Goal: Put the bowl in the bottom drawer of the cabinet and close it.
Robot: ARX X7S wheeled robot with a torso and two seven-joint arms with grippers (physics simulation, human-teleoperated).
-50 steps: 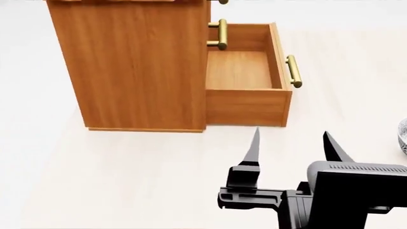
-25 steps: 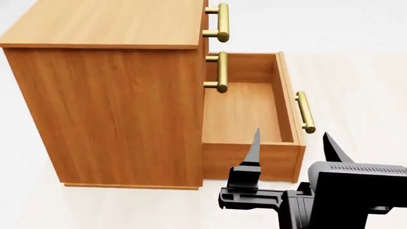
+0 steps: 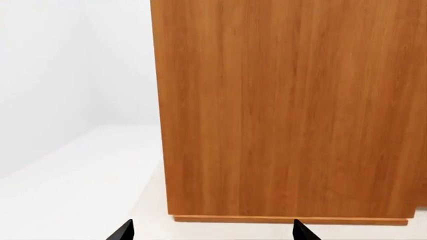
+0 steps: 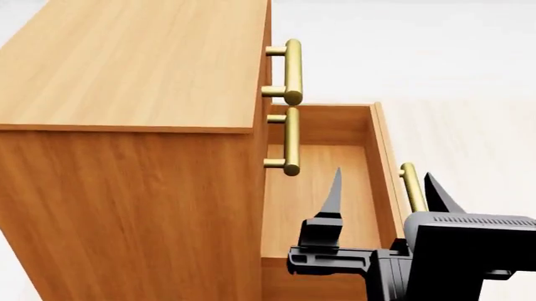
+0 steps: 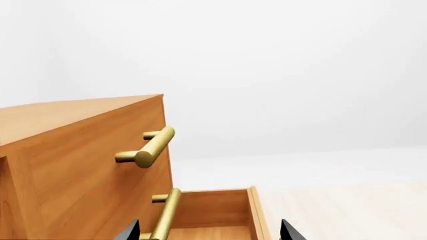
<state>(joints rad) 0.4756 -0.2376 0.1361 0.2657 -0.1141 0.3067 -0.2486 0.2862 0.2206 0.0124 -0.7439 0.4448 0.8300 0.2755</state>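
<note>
Bottom drawer point(image 4: 322, 194) open; three handles.

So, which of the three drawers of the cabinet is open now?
The bottom drawer is open: it is pulled out of the cabinet, its wood floor bare, with no bowl in it. The two drawers above are shut, their handles close to the cabinet front.

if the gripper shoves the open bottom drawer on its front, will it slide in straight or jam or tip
Probably slides straight: the bottom drawer is a rigid wood box sitting square in the cabinet. It looks empty, so likely light. A push off to one side of the brass handle might skew it slightly. Tipping seems unlikely.
</note>
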